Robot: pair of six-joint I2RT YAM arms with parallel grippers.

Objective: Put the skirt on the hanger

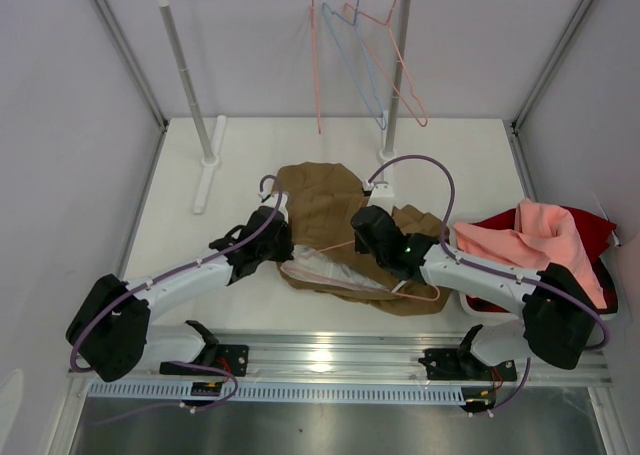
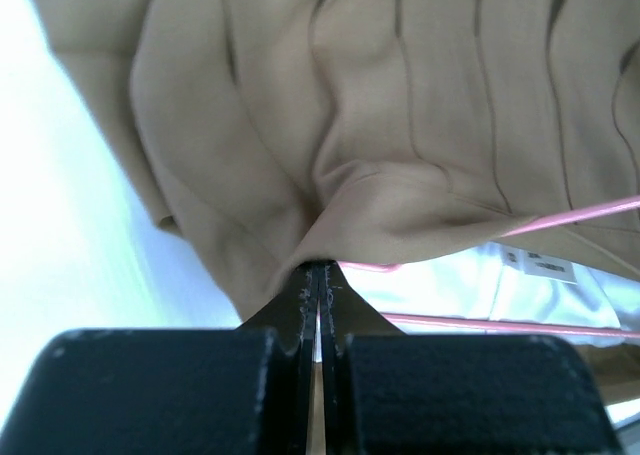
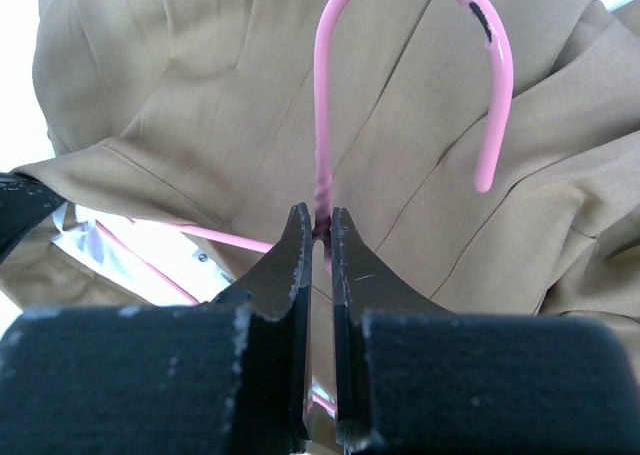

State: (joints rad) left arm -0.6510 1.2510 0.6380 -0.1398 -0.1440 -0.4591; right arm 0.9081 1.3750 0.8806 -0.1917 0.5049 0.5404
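Note:
The tan-brown pleated skirt (image 1: 330, 200) lies crumpled at the table's centre, its pale lining (image 1: 325, 273) showing at the near edge. A salmon-pink wire hanger (image 1: 420, 297) lies partly inside it. My left gripper (image 1: 276, 237) is at the skirt's left edge. In the left wrist view it (image 2: 320, 267) is shut on a fold of the skirt (image 2: 400, 105), with the hanger's wire (image 2: 580, 213) crossing the lining to the right. My right gripper (image 1: 368, 227) sits over the skirt's right part. The right wrist view shows it (image 3: 322, 220) shut on the twisted neck of the hanger (image 3: 322, 95), hook pointing away over the skirt (image 3: 180, 105).
A clothes rack (image 1: 190, 75) stands at the back of the table. From its rail hang pink wire hangers (image 1: 405, 75) and a light blue one (image 1: 358, 70). At the right sits a dark red cloth (image 1: 590, 225) with a salmon-pink cloth (image 1: 525, 240) on top.

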